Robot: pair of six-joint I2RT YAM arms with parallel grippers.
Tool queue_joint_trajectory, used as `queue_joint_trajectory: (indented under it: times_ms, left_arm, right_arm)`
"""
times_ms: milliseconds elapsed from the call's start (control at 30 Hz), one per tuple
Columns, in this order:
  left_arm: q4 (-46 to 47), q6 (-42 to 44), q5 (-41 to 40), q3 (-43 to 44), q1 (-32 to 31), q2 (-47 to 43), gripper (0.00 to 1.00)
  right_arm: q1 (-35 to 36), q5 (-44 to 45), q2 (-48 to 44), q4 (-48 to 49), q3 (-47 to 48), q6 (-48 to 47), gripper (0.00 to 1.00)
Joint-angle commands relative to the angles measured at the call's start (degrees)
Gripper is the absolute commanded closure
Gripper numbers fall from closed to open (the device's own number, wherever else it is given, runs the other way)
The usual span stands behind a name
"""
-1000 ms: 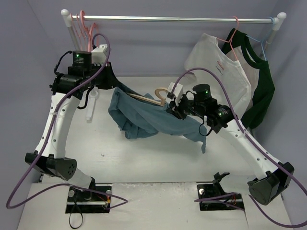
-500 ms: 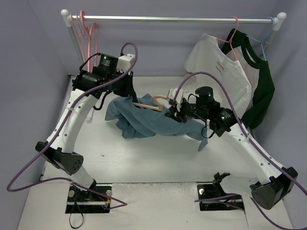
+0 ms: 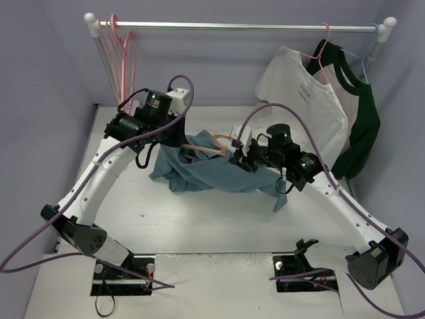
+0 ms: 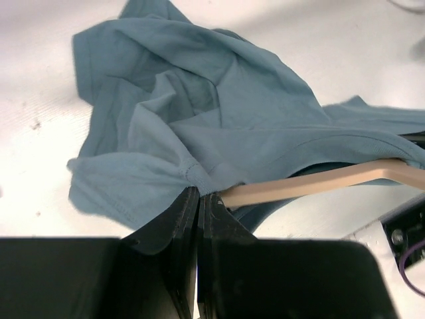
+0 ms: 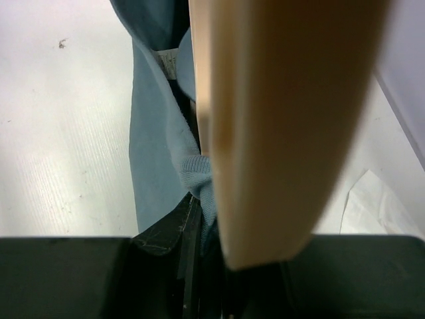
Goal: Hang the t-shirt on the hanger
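The teal-blue t-shirt (image 3: 214, 174) hangs bunched between my two grippers, its lower folds on the white table (image 3: 199, 219). The tan hanger (image 3: 204, 149) lies across its top with its hook (image 3: 222, 138) curving to the back. My left gripper (image 3: 171, 141) is shut on the t-shirt's edge (image 4: 192, 176), right beside the hanger's arm (image 4: 319, 183). My right gripper (image 3: 239, 161) is shut on the ribbed collar (image 5: 199, 174). The hanger (image 5: 279, 119) fills that view, blurred, close against the fingers (image 5: 174, 229). I cannot tell whether it is pinched too.
A metal rail (image 3: 239, 26) runs across the back. Pink hangers (image 3: 121, 40) hang at its left end. A white t-shirt (image 3: 299, 93), a dark green and white shirt (image 3: 360, 119) and a light blue hanger (image 3: 367, 60) hang at its right end. Purple walls close in both sides.
My left arm has swung right and toward the middle with the t-shirt's edge in its jaws. The cloth is more bunched. My right gripper has sunk slightly with the collar and hanger.
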Motion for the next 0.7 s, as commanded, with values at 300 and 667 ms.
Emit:
queue_joint_trajectory:
  times_ms: [300, 667]
  left_arm:
    - [9.4, -10.3, -12.6, -2.9, -1.3, -6.3, 1.0]
    - [18.2, -19.8, -17.2, -5.1, -8.5, -3.9, 1.0]
  right_arm:
    - [-0.5, 0.4, -2.4, 9.1, -0.6, 3.1, 1.0]
    - [-0.3, -0.3, -3.3, 18.5, -4.6, 6.4, 1.0]
